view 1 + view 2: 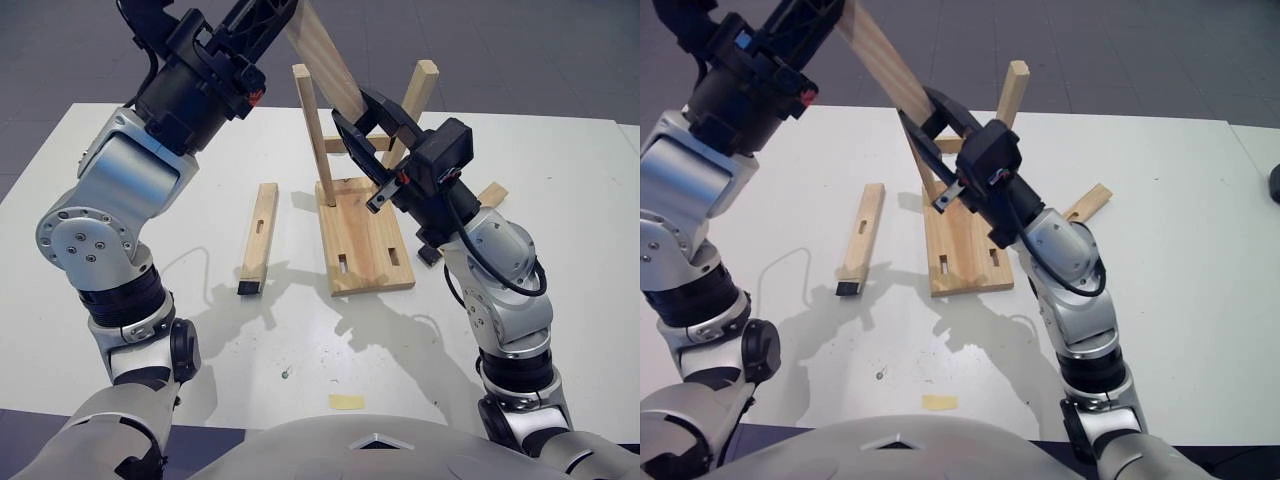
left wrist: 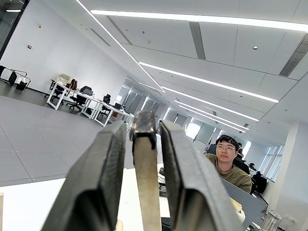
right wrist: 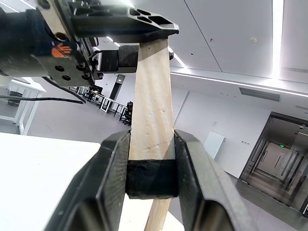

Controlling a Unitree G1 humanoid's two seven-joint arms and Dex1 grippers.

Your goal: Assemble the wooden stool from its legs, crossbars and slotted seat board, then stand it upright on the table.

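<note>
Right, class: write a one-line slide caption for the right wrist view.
Left pincer and right pincer clamp one wooden crossbar between them.

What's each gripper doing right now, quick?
Left gripper: shut on the upper end of the wooden crossbar.
Right gripper: shut on the same wooden crossbar, lower down.

Open-plan office, seemingly: desks (image 2: 100, 104), chairs (image 2: 78, 97), strip lights (image 2: 202, 19).
</note>
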